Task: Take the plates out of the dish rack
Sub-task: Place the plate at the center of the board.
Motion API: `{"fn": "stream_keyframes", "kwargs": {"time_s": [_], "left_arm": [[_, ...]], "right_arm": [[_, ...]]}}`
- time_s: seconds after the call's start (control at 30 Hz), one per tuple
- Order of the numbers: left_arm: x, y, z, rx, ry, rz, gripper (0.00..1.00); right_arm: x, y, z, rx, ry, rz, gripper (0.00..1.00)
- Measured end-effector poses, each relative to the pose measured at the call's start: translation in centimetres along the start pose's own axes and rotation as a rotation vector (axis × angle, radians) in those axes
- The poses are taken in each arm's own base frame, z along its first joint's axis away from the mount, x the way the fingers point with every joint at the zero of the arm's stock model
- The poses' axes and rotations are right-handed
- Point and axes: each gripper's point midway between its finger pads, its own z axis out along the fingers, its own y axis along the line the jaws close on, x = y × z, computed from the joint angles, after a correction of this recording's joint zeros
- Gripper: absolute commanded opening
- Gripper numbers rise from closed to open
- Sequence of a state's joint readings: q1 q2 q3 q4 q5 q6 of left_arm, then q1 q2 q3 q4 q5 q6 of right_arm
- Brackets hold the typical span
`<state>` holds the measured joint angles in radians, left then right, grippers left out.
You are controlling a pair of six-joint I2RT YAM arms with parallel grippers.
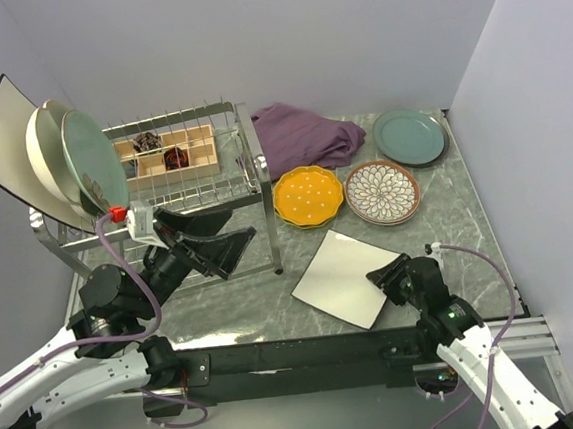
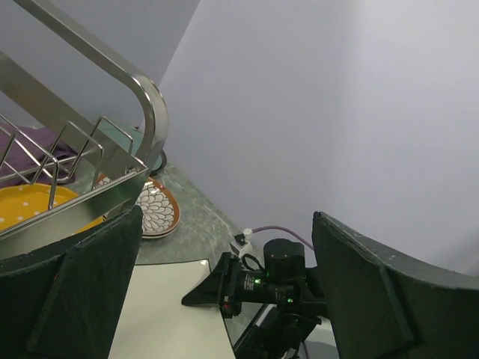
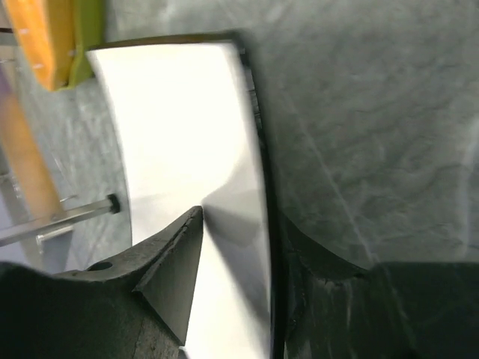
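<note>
The dish rack (image 1: 189, 188) stands at the left. Its left end holds upright plates: a white square one with a dark rim (image 1: 5, 149), a cream round one (image 1: 45, 155) and a teal one (image 1: 93, 161). Another white square plate (image 1: 337, 277) lies flat on the table. My right gripper (image 1: 384, 274) sits astride its near right rim, and in the right wrist view the gripper (image 3: 243, 221) is open, one finger lifted off the plate (image 3: 179, 127). My left gripper (image 1: 239, 224) is open and empty by the rack's front right leg.
On the table behind lie an orange dotted plate (image 1: 308, 196), a brown-patterned plate (image 1: 382, 191) and a teal plate (image 1: 410, 135). A purple cloth (image 1: 305, 138) is bunched beside the rack. A wooden compartment box (image 1: 175, 149) sits under the rack. Walls close in at left, back and right.
</note>
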<state>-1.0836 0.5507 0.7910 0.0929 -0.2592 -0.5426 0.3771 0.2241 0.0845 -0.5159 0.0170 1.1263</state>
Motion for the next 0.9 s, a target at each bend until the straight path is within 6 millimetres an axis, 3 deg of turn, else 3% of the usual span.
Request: {"fn": "stream_keyframes", "kwargs": {"time_s": [0.13,0.33,0.4,0.47,0.5,0.63,0.9], "left_arm": [[-0.1,0.0,-0.3,0.004,-0.007,-0.002,0.99],[0.1,0.0,-0.5,0.011,0.000,-0.002,1.00],[0.2,0.0,-0.5,0.014,0.001,-0.002,0.99],[0.2,-0.1,-0.5,0.017,0.003,-0.002,0.99],[0.2,-0.1,-0.5,0.017,0.003,-0.002,1.00],[0.2,-0.1,-0.5,0.019,0.004,-0.002,0.99],[0.1,-0.1,-0.6,0.019,0.003,-0.003,0.99]], "right_arm": [[0.2,-0.2,0.2,0.018,0.014,0.005,0.41],[0.2,0.1,0.5,0.049,0.035,0.000,0.48],[0.1,0.0,0.4,0.078,0.038,-0.005,0.54],[0.0,-0.8,0.3,0.131,0.037,-0.005,0.71],[0.0,-1.0,0.2,0.154,0.037,0.004,0.73],[-1.5,-1.5,-0.7,0.252,-0.013,-0.009,0.72],[-1.8,-2.5,-1.0,0.317,-0.031,-0.004,0.63]]}}
